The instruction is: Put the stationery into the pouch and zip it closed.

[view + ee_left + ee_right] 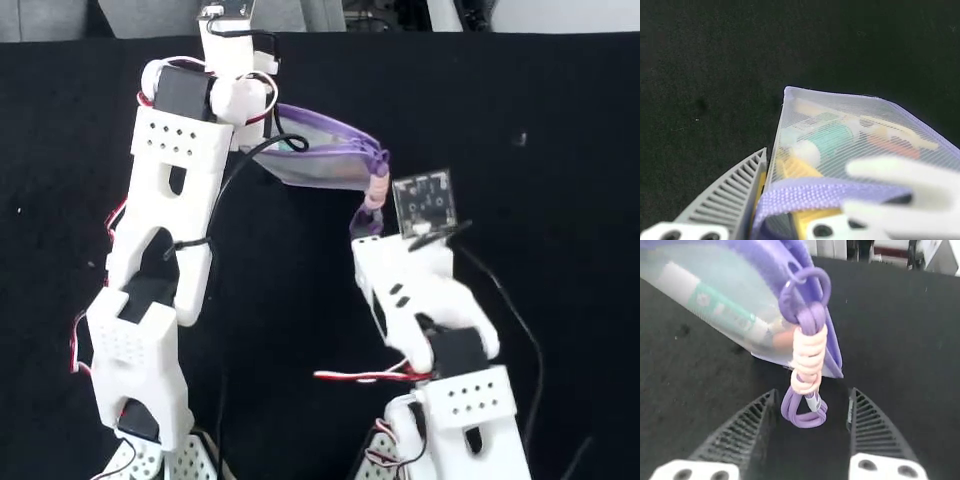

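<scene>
The mesh pouch (322,160) with purple trim hangs above the black table, and several stationery pieces (827,140) show through its side. My left gripper (262,140) is shut on the pouch's left end, its fingers clamped over the purple trim (830,192). From the pouch's right end dangles the zip pull cord (374,195), pink and purple. My right gripper (368,226) sits just below that end. In the right wrist view, the right gripper (812,392) is open, and the cord's purple loop (804,412) hangs between the fingers without being pinched.
The black table cloth (560,200) stretches out on all sides. A small circuit board with a camera (424,202) rides on the right arm's wrist next to the pouch. Grey and white furniture stands behind the table's far edge (400,15).
</scene>
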